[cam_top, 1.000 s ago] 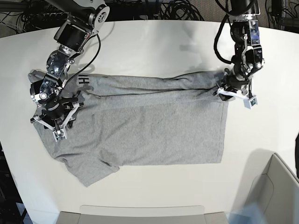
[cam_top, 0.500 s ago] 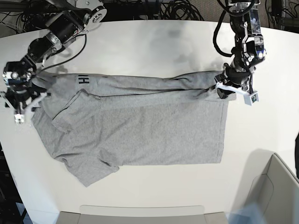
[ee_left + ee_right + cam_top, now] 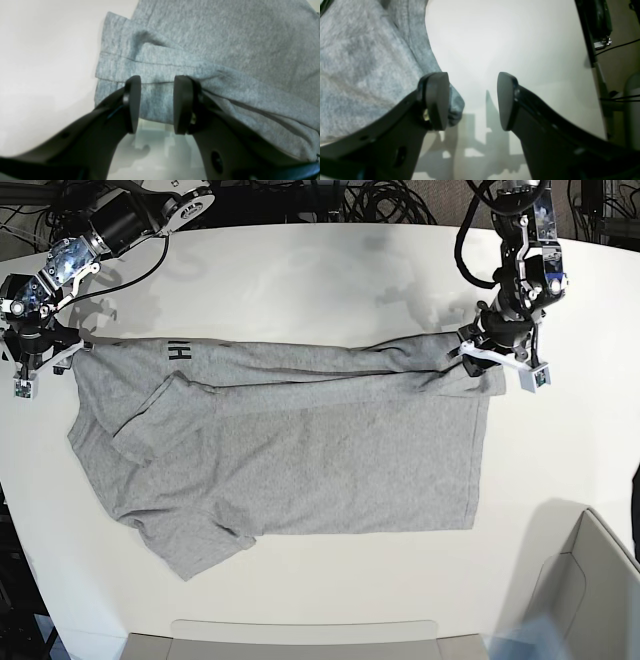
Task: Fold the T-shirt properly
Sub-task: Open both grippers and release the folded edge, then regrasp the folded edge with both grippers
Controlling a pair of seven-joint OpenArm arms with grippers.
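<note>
The heather-grey T-shirt (image 3: 300, 450) lies spread on the white table, its far edge folded over so black lettering (image 3: 178, 352) shows. My left gripper (image 3: 497, 363) is at the shirt's far right corner. In the left wrist view its jaws (image 3: 157, 105) stand apart, and the T-shirt (image 3: 225, 37) lies beneath both fingers while nothing is pinched between them. My right gripper (image 3: 35, 365) hovers at the shirt's far left corner. It is open and empty (image 3: 472, 102) over bare table, with the T-shirt (image 3: 357, 62) just behind its left finger.
A grey bin (image 3: 590, 600) stands at the near right corner and a flat tray edge (image 3: 300, 640) along the near side. Cables (image 3: 380, 200) lie behind the table. The table's edge (image 3: 592, 62) runs close on the left of my right gripper.
My right gripper left the sleeve area, swung out to the shirt's far left corner and opened wider. My left gripper crept slightly toward the far side at the right corner.
</note>
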